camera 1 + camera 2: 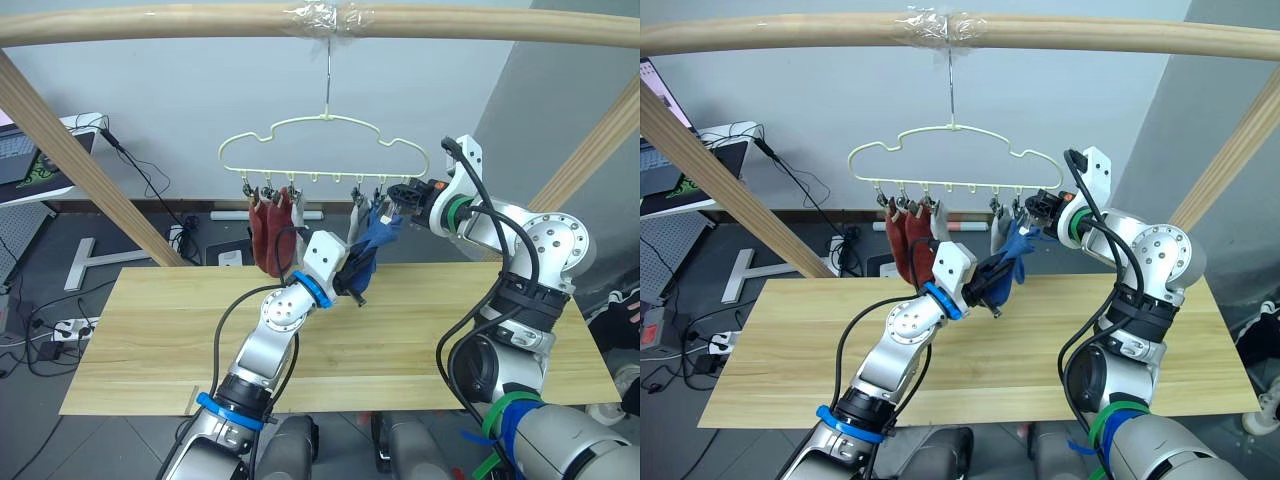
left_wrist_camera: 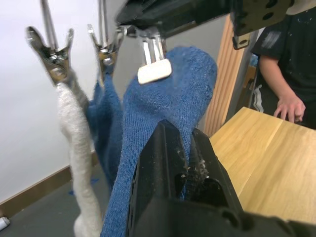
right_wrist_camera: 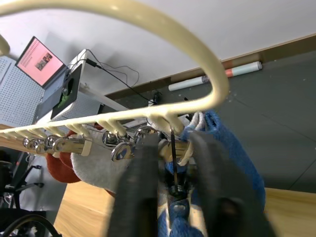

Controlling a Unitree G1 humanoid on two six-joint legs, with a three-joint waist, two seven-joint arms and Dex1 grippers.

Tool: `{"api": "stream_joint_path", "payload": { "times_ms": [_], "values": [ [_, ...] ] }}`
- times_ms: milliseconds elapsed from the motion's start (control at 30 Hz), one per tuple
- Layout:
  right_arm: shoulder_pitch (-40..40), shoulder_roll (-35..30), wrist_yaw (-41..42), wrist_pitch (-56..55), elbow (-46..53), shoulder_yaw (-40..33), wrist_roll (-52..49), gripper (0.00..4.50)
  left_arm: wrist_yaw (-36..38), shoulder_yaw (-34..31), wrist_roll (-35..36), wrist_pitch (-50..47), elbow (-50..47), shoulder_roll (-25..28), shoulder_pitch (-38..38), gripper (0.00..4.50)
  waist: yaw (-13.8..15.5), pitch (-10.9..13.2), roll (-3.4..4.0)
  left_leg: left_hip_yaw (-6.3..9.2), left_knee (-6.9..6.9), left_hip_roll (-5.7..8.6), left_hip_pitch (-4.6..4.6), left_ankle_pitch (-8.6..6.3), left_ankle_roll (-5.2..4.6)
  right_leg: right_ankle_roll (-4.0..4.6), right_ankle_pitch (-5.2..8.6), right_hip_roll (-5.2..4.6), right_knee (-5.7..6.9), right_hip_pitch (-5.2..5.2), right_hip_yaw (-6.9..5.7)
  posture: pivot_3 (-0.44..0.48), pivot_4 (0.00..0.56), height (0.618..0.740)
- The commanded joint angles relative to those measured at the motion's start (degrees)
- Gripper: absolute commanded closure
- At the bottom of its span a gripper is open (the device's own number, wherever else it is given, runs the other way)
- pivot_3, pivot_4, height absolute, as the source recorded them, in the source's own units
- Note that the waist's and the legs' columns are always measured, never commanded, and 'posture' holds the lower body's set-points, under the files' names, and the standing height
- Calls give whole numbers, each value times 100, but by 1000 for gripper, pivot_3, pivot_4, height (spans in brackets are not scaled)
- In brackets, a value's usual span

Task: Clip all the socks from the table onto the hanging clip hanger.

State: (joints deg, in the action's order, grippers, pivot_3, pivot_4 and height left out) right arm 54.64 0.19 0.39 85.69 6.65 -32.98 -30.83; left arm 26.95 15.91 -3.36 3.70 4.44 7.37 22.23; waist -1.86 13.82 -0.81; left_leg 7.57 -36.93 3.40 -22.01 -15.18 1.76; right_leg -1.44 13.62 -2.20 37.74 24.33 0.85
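A: While the clip hanger [image 1: 325, 150] hangs by its hook from the wooden pole [image 1: 320, 22], where is the blue sock [image 2: 168, 113]?

B: It is up at the right group of clips, above the bench [image 1: 400, 330]. The left gripper [image 1: 352, 277] holds its lower part; the left wrist view shows the two black fingers [image 2: 163, 163] closed tight on the blue fabric.

A: And the top of that sock?

B: It reaches the last clip [image 2: 154, 69] on the right side, the one with the pale pad. The right gripper [image 1: 400, 195] is at this same clip. In the right wrist view its fingers [image 3: 140, 182] stand narrow on both sides of the clip, touching it, it seems pressing it.

A: What else hangs on the hanger?

B: Two red socks [image 1: 270, 235] hang on the left group of clips. A second blue sock [image 2: 101, 123] and a light grey sock [image 2: 74, 148] hang just beside the held one. Another grey sock [image 3: 96, 165] shows in the right wrist view, between the red ones and the blue ones.

A: Is somebody near?

B: A person in a dark shirt [image 2: 286, 64] stands at the end of the bench, with a hand [image 2: 289, 106] just over its edge.
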Motion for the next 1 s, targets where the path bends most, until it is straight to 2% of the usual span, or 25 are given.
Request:
{"api": "stream_joint_path", "payload": {
  "times_ms": [33,233,400,533,867,933,1000],
  "values": [
    [128,22,26,41,236,-133,-179,2175,30,25,107,-9,-262,-94,67,4500,0,0,0,0,0,0,0,0,0,0,0,0,0,0,0,-26,228,740],
    [129,-146,192,-135,226,8,-211,87,175,44,306,-207,-297,-217,81,4500,-2,0,0,0,-1,0,0,0,0,0,0,0,2,1,-1,-26,229,740],
    [48,-274,254,-309,227,198,-219,29,305,12,589,-507,-328,-336,27,4500,-7,0,0,-4,-1,0,0,0,-1,0,0,0,2,1,0,-32,231,740],
    [-52,-374,323,-475,323,457,-178,0,470,35,925,-933,-442,-448,-43,3462,-14,0,0,-3,-1,-1,0,0,0,0,0,1,3,1,1,-39,233,740],
    [-313,-619,561,-736,445,777,-237,0,539,-132,1092,-1261,-431,-284,-153,416,-16,0,0,-3,-2,-1,0,1,-1,0,0,3,4,1,-1,-35,234,740],
    [-469,-795,743,-962,517,1018,-217,0,612,-153,1105,-1253,-412,-163,-251,20,-17,0,0,-3,-1,0,0,1,-1,0,0,3,2,1,-1,-36,233,740],
    [-648,-966,902,-1086,630,1169,-252,0,641,-266,1112,-1256,-488,22,-335,20,-23,0,0,-5,-1,-1,0,0,-1,0,0,3,0,1,0,-36,233,740]
  ]
}}
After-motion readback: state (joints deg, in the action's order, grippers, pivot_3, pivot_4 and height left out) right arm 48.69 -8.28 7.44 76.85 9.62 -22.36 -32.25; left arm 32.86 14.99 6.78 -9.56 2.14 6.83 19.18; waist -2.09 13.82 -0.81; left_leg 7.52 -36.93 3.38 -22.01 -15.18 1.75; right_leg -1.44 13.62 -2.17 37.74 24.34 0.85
